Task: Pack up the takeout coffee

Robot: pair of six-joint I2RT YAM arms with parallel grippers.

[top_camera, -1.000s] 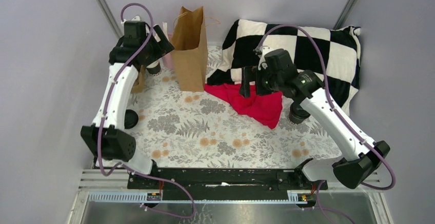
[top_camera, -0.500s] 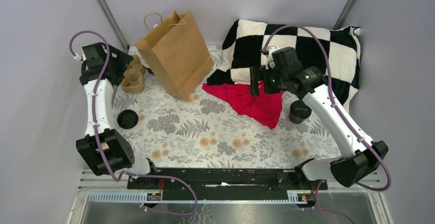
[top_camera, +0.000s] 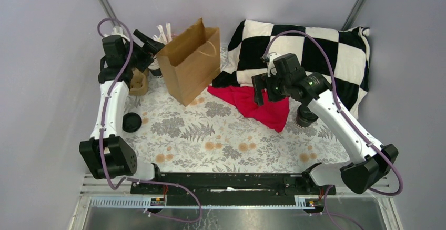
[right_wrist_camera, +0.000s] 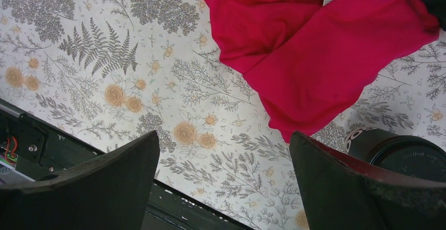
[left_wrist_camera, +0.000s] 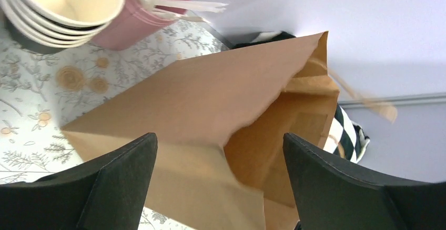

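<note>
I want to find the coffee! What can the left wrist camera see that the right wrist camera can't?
Only the left wrist view: the brown paper bag, a stack of lidless cups, a pink holder of sticks. Only the right wrist view: the red cloth and the takeout coffee, black-lidded, at the lower right. Both: the flowery tablecloth, plus an open gripper each, the left gripper and the right gripper.

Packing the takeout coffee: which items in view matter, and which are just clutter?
For the job:
- coffee cup with black lid
- brown paper bag

Lying about:
- red cloth
- checkered pillow
- stack of lidless cups
- pink holder of sticks
- cardboard cup tray
- spare black lid
</note>
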